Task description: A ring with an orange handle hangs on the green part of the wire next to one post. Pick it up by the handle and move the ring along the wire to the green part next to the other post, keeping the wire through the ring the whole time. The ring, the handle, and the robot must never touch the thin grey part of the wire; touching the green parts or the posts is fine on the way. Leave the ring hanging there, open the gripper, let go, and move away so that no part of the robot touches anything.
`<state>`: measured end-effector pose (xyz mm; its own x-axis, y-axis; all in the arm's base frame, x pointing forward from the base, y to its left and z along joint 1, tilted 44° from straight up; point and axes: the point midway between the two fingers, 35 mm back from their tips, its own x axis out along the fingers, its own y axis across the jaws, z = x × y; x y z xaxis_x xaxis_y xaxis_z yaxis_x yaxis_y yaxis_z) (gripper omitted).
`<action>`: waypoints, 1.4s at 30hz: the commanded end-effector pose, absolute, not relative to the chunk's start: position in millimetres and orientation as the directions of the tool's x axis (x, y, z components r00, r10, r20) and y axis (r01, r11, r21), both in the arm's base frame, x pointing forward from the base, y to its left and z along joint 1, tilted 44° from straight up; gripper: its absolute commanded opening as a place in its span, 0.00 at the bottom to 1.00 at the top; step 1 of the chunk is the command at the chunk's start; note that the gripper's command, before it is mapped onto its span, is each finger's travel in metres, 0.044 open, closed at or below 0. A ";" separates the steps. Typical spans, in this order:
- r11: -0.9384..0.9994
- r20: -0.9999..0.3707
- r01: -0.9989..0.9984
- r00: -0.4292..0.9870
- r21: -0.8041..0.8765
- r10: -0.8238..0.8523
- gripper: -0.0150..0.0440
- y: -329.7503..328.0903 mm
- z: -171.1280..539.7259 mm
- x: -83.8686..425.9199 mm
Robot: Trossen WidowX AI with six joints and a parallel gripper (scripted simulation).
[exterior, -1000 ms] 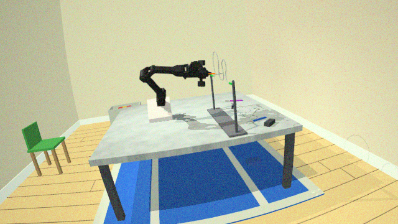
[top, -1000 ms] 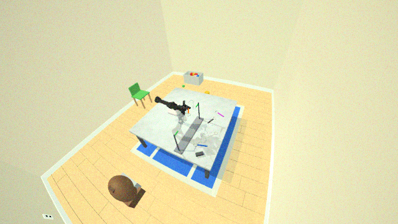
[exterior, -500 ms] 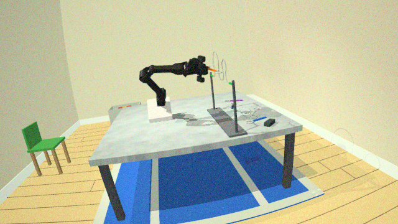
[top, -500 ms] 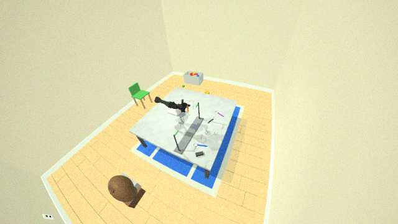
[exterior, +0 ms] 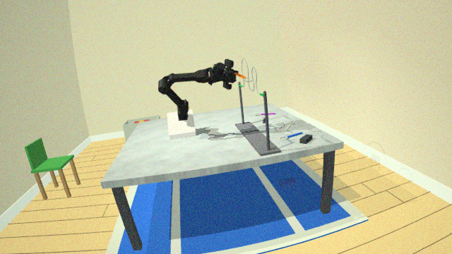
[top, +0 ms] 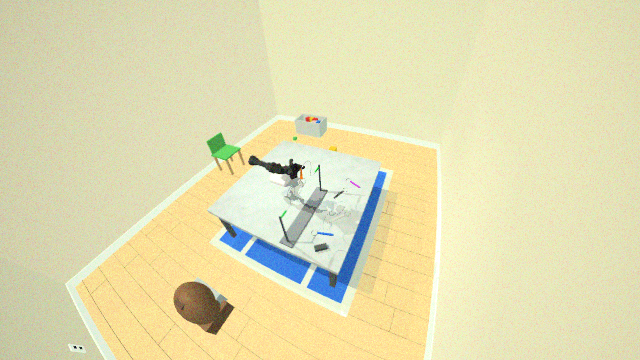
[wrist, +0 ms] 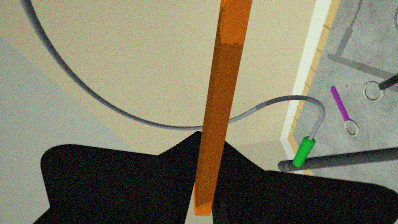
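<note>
Clamping fingers of gripper together on orange handle, gripping near the butt end, w/ rest of handle sticking out. Hanging out ahead of the arm, up high and on the arm side of far post: ring, showing faintly in ext. view, lying out of frame in wrist view. Not telling for sure whether wire is threading it.

Prob. handling light and stiff, thin-rimmed; likely pivoting if pinched off-centre, so best holding square on handle's flat sides, well back from ring. Prob. not needing a hard squeeze.

Crossing behind handle in wrist view: grey wire; not telling the gap, poss. tight. Looping high above far post's top, so needing ring turning w/ each bend, keeping rim centred. Sitting at far post's top: green part. Leaving most room on arm side of far post for backing off; watching knuckles near wire.
</note>
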<state>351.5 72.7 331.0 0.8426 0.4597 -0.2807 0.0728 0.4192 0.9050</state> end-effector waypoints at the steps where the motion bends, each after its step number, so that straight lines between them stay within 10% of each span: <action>1: 0.395 -0.266 0.069 0.841 0.916 0.471 0.00 75.3 339.8 351.2; 42: 0.716 -0.405 0.052 0.851 0.696 0.333 0.00 73.3 339.7 351.7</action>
